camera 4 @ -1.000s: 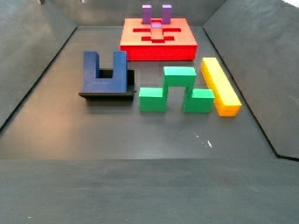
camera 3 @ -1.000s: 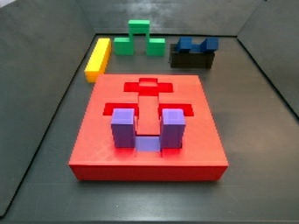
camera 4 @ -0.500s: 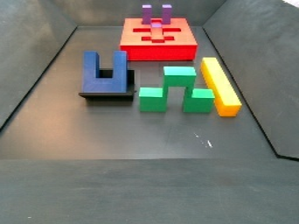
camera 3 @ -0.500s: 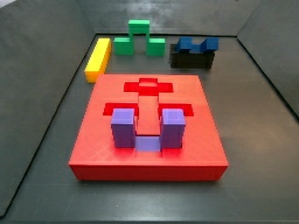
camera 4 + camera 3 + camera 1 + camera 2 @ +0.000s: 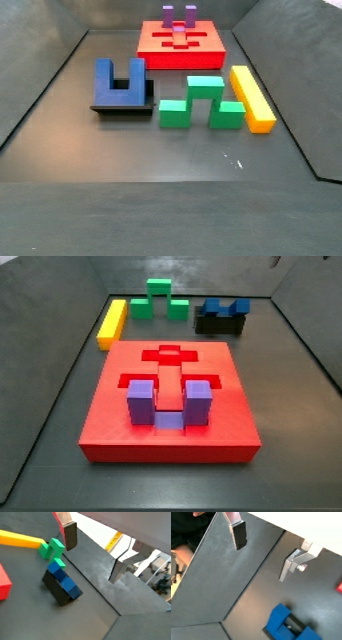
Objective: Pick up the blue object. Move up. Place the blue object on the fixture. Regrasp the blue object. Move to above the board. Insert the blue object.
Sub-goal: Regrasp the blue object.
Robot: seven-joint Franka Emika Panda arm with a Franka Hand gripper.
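Note:
The deep-blue U-shaped object point(image 5: 118, 80) rests on the dark fixture point(image 5: 123, 105), prongs pointing away from the fixture's base; it shows in both side views point(image 5: 223, 306) and both wrist views point(image 5: 65, 581) point(image 5: 292, 623). The fixture also shows in a side view point(image 5: 221, 324) and a wrist view point(image 5: 55, 591). The red board point(image 5: 170, 406) lies on the floor with a purple U-shaped block point(image 5: 166, 403) standing in it. My gripper point(image 5: 93, 558) is open and empty, high above the floor beside the blue object; it also shows in a wrist view point(image 5: 262, 555). The arm is out of one side view; just its fingertips show at the top right of the other.
A green stepped block point(image 5: 201, 101) and a long yellow bar point(image 5: 250, 97) lie beside the fixture. In a side view the green block point(image 5: 164, 299) and yellow bar point(image 5: 112, 322) sit beyond the board. Dark sloping walls ring the floor.

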